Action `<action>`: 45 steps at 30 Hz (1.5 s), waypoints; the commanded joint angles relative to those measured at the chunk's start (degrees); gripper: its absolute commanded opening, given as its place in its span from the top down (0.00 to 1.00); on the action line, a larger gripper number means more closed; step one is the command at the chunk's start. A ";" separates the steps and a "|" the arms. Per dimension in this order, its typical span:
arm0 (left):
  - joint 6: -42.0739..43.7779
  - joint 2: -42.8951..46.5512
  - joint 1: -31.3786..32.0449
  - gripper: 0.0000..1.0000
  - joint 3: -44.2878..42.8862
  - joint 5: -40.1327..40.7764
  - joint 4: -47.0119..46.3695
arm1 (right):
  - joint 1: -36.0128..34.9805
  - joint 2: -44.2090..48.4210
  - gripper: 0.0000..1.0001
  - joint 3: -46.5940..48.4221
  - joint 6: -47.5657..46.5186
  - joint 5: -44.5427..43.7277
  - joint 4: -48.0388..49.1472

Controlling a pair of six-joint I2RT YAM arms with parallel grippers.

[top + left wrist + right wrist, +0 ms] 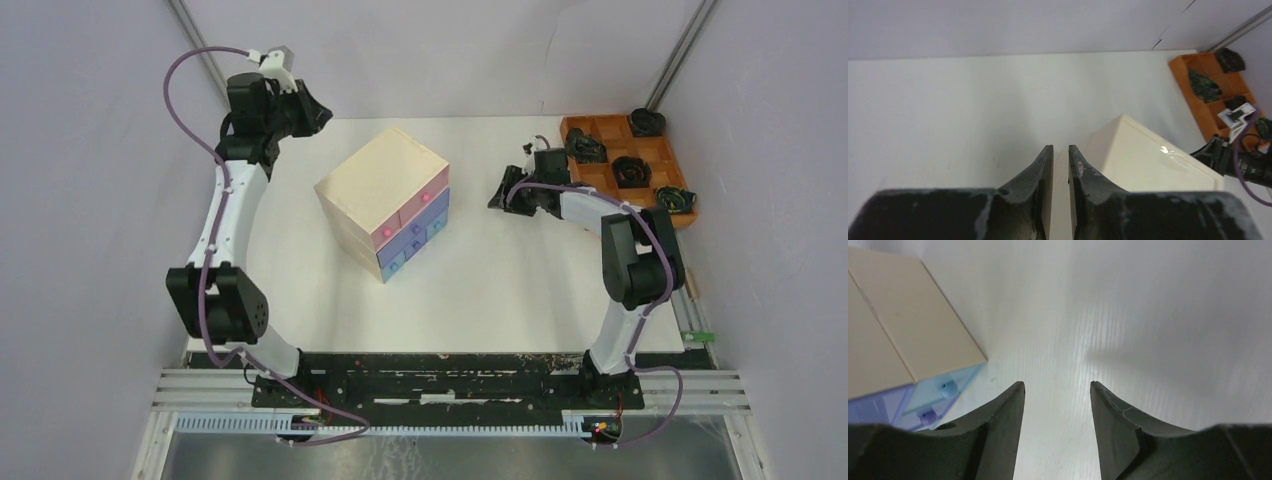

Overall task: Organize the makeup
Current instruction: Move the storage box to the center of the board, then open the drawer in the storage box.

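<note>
No makeup shows in any view. My left gripper (318, 112) hangs at the table's back left corner, above and behind the pale wooden chest (385, 185). In the left wrist view its jaws (1060, 148) stand a narrow slit apart with only the table and the chest's side (1148, 160) showing between them. My right gripper (497, 198) sits low over the table to the right of the chest. It is open (1057, 384), with bare white table between the fingers, and the chest's blue drawers (943, 387) lie to its left.
The chest with pink and blue drawers stands at the table's middle, turned corner-on. An orange-brown wooden grid tray (590, 125) with dark coiled objects (630, 170) sits at the back right, also seen as the tray (1184, 65) in the left wrist view.
</note>
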State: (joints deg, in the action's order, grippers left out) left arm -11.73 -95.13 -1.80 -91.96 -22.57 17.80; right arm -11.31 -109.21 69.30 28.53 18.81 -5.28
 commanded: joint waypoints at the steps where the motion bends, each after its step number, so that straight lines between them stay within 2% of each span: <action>1: 1.55 7.28 1.08 0.75 -3.45 -2.00 4.19 | -0.20 7.58 0.43 -7.18 -1.02 0.12 0.80; 8: 4.98 14.22 8.34 0.71 2.64 -3.28 8.20 | -1.79 13.83 0.45 -16.61 1.70 3.35 4.04; 9: 5.22 14.64 9.38 0.73 3.70 -3.17 8.41 | -2.46 14.45 0.45 -17.33 1.74 3.46 4.31; 10: 5.42 14.89 10.40 0.79 4.99 -2.97 8.44 | -3.14 14.90 0.45 -17.90 2.01 3.65 4.60; 11: 5.68 15.11 11.39 0.92 6.56 -2.47 8.44 | -3.83 15.20 0.46 -18.22 2.35 4.14 5.12; 13: 6.47 15.30 13.54 0.97 8.66 -0.78 8.42 | -5.40 15.86 0.46 -18.93 3.31 5.15 6.93; 17: 7.96 15.55 16.38 0.97 11.74 2.39 8.48 | -6.95 15.22 0.46 -20.23 6.84 9.01 13.42; 23: 9.05 15.00 18.32 0.97 14.07 4.21 8.55 | -6.97 8.98 0.46 -21.54 16.07 15.23 27.98; 32: 10.23 13.54 20.70 0.97 17.29 11.51 10.89 | -7.51 -1.75 0.47 -19.64 26.54 17.87 45.29; 38: 9.51 13.73 21.03 0.97 20.33 13.11 10.89 | -8.84 -5.08 0.47 -17.83 28.36 18.48 48.61; 45: 8.85 14.18 21.08 0.97 22.44 13.89 10.91 | -9.54 -8.81 0.47 -16.57 33.72 20.40 56.98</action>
State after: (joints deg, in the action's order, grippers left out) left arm -4.38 -79.44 19.16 -72.88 -11.90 21.50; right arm -20.45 -116.68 51.00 58.02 36.21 41.93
